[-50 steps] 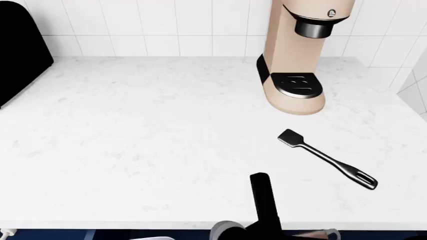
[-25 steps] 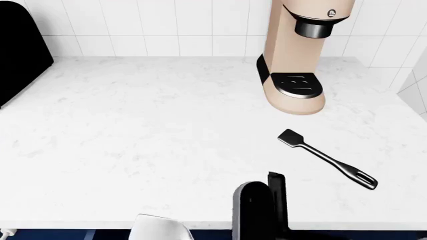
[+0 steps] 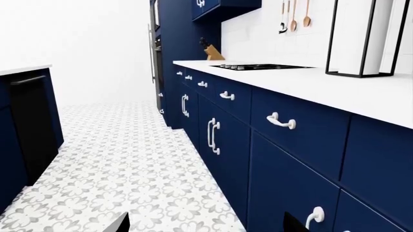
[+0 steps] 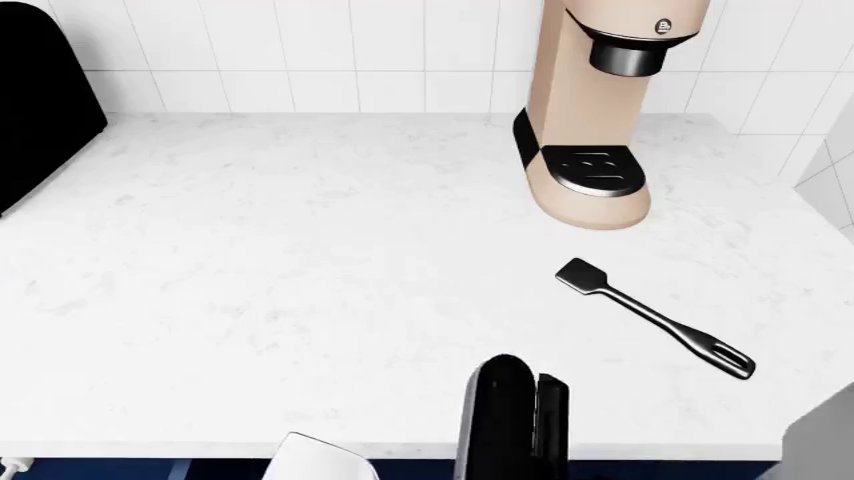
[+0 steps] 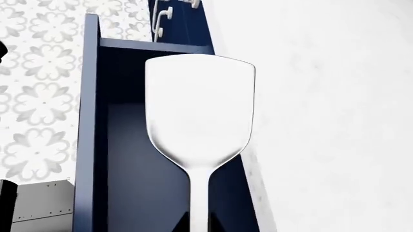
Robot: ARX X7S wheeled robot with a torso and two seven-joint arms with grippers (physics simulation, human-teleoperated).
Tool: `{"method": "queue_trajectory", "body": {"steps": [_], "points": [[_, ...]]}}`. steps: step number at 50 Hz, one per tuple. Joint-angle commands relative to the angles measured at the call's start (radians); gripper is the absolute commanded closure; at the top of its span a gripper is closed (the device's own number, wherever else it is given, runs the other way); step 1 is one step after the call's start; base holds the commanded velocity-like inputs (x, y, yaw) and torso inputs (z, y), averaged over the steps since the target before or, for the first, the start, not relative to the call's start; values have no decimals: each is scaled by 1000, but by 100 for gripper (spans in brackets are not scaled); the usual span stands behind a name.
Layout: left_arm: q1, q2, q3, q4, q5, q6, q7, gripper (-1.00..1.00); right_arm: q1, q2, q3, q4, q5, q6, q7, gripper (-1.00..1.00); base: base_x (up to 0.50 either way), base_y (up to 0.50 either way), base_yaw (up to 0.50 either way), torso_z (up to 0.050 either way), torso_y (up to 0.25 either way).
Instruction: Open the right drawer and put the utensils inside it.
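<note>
Right gripper, jaws closed on the handle, holds the white spatula [image 5: 199,116], blade hung over the open right drawer [image 5: 90,145], long axis along it. Black spatula [image 4: 654,317] lies near the counter's [image 4: 267,300] front-right corner, nearer the right arm. Left gripper's state: cannot tell.

A tall beige coffee machine [image 4: 597,110] with a black drip tray stands on the white marble countertop [image 4: 294,280] against white wall tiles [image 4: 320,55]. Down the kitchen: a black gas hob [image 3: 255,66], wooden knife block [image 3: 210,51], patterned grey floor tiles [image 3: 123,164].
</note>
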Motion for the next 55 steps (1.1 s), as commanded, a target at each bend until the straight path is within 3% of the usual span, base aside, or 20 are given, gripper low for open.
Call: {"method": "queue_trajectory", "body": {"steps": [1, 10, 22, 38, 55], "points": [[-5, 1, -1, 2, 3, 6, 5, -100, -73, 0, -31, -14, -46, -6, 16, 100, 0, 0, 0, 0, 0], [-5, -1, -2, -11, 8, 18, 6, -100, -24, -62, -91, -60, 0, -13, 90, 100, 0, 0, 0, 0, 0], [-8, -1, -5, -3, 9, 14, 10, -100, -199, 19, -21, -51, -193, 52, -62, 100, 0, 0, 0, 0, 0], [-13, -2, -4, -9, 15, 24, 12, -100, -251, -18, -59, -51, -254, 73, -69, 100, 0, 0, 0, 0, 0], [-15, -3, -5, -19, 20, 42, 15, -100, -358, 15, -44, -43, -415, 90, -190, 100, 0, 0, 0, 0, 0]]}}
